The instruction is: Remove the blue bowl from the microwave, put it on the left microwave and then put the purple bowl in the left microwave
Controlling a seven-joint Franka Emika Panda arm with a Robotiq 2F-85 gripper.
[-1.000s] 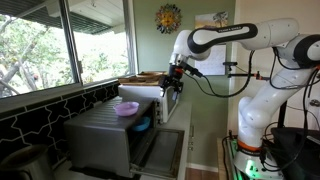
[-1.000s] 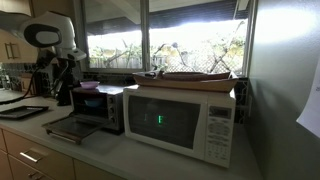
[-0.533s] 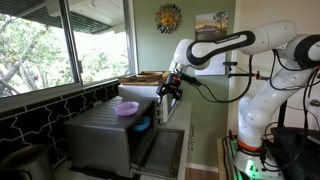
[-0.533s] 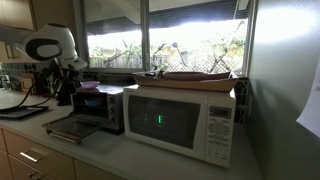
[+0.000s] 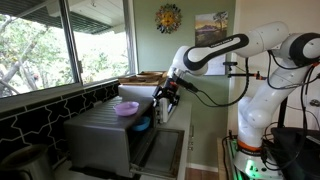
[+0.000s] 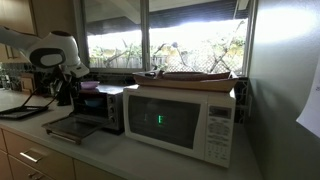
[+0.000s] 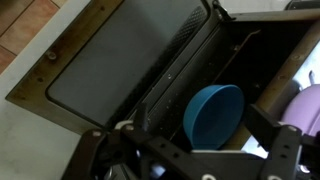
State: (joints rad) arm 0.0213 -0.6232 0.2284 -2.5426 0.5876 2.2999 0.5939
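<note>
The grey steel oven (image 5: 98, 135) stands with its drop-down door (image 5: 160, 152) open; it also shows in an exterior view (image 6: 97, 106). The blue bowl (image 5: 143, 125) sits inside the dark cavity. The pale purple bowl (image 5: 127, 108) rests on the oven's top. My gripper (image 5: 163, 93) hangs open just above and in front of the opening. In the wrist view the blue bowl (image 7: 212, 113) shows between my open fingers (image 7: 262, 122), apart from them. The purple bowl (image 7: 308, 108) is at the right edge and the door (image 7: 120, 60) is at upper left.
A white microwave (image 6: 182, 120) stands beside the oven, with a flat wooden tray (image 6: 190, 76) on top. Windows run behind the counter. A dark tray (image 6: 22, 112) lies on the counter past the oven. The robot's base (image 5: 255, 120) stands beside the counter's end.
My gripper has come down and moved closer to the oven's open front. Both bowls and the door have stayed put.
</note>
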